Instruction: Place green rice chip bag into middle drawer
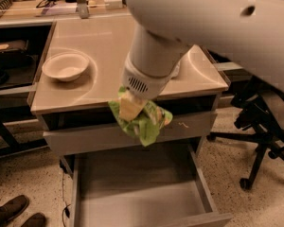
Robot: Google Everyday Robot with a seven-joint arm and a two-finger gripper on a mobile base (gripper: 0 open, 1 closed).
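My gripper (131, 109) is shut on the green rice chip bag (149, 122), a crinkly bright-green bag that hangs from the pale fingers. The bag is in the air in front of the counter's front edge, before the grey drawer front (109, 135). The middle drawer (137, 193) is pulled open below it, with a plain grey floor and low side walls. The bag hangs over the rear part of the open drawer. My white arm fills the upper right of the view.
A white bowl (65, 66) sits on the beige countertop (104, 46) at the left. A black office chair (262, 126) stands to the right of the cabinet. Shoes (12, 212) lie on the floor at the lower left. Clutter lies on the far desk.
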